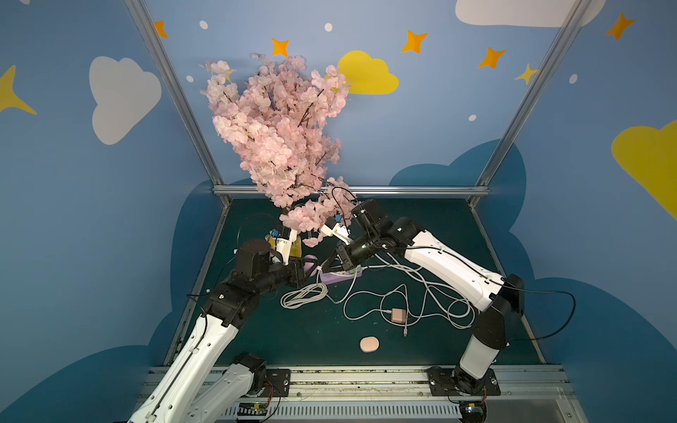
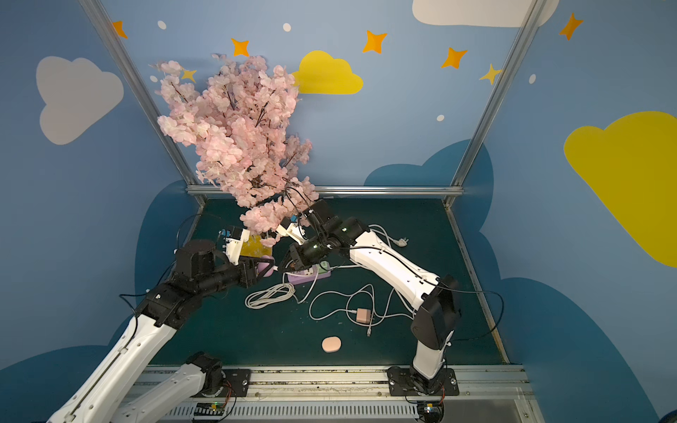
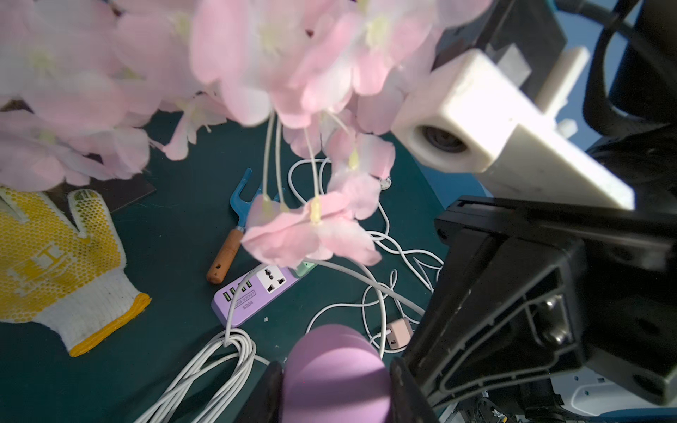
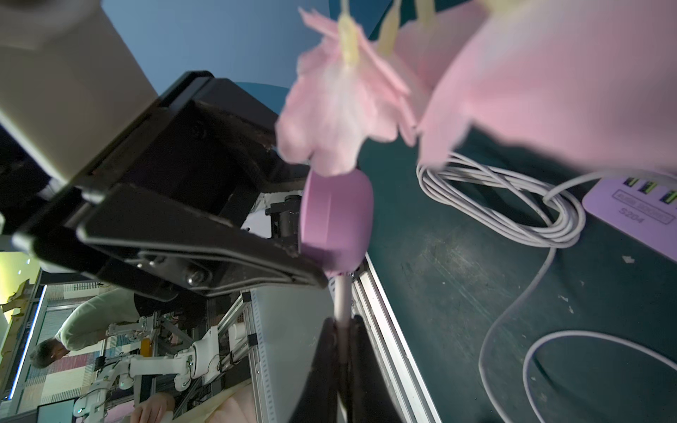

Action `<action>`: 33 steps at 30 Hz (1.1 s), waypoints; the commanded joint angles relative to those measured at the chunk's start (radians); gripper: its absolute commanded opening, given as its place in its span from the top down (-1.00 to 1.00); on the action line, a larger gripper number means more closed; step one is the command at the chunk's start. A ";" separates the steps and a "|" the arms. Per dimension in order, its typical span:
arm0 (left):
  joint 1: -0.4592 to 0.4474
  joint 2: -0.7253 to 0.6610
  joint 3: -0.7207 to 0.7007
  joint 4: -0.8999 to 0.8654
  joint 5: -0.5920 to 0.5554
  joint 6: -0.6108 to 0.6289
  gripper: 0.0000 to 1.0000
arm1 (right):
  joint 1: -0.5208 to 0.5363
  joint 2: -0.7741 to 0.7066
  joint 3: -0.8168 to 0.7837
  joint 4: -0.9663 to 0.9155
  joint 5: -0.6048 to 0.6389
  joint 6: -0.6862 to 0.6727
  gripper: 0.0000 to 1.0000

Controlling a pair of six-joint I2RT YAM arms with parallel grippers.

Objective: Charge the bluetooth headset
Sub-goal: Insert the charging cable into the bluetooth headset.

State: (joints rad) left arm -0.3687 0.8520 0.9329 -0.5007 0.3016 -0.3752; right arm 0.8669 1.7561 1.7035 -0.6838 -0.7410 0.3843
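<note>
lilac headset case (image 4: pixel 335 219) sits clamped in the left hand (image 3: pixel 335 384), just beside the power strip (image 3: pixel 241 304); the right hand (image 4: pixel 342 329) is clenched on the cable plug (image 4: pixel 342 293), tip touching the case. a skewed push could jam or slip it. blossoms (image 1: pixel 278 139) droop over the strip; loose cords (image 1: pixel 304 295) crowd its front; open bench (image 1: pixel 293 340) lies beyond them.

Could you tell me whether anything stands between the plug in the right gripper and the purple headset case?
Nothing visible does: the plug in the right gripper reaches straight to the purple case. A pink blossom overlaps only the case's far end.
</note>
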 commanded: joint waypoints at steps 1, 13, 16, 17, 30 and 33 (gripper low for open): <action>-0.059 -0.012 0.033 0.129 0.277 -0.067 0.93 | 0.021 0.048 -0.027 0.351 0.118 0.060 1.00; -0.116 0.001 0.046 0.139 0.258 -0.074 0.94 | 0.020 0.084 0.030 0.365 0.101 0.068 1.00; -0.119 0.002 0.043 0.164 0.270 -0.095 0.94 | 0.021 0.082 0.008 0.409 0.102 0.093 1.00; -0.121 0.002 0.043 0.173 0.274 -0.100 0.93 | 0.021 0.082 0.003 0.423 0.102 0.102 1.00; -0.122 -0.054 -0.009 -0.011 0.099 -0.021 0.94 | -0.080 -0.051 -0.149 0.571 -0.013 0.237 0.50; -0.121 -0.054 -0.029 -0.073 0.008 -0.006 0.93 | -0.092 -0.110 -0.176 0.521 0.011 0.202 0.31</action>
State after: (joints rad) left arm -0.4679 0.8108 0.9199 -0.5167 0.2405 -0.4068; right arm 0.7925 1.7126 1.5417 -0.2768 -0.7803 0.5865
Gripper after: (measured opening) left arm 0.416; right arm 0.324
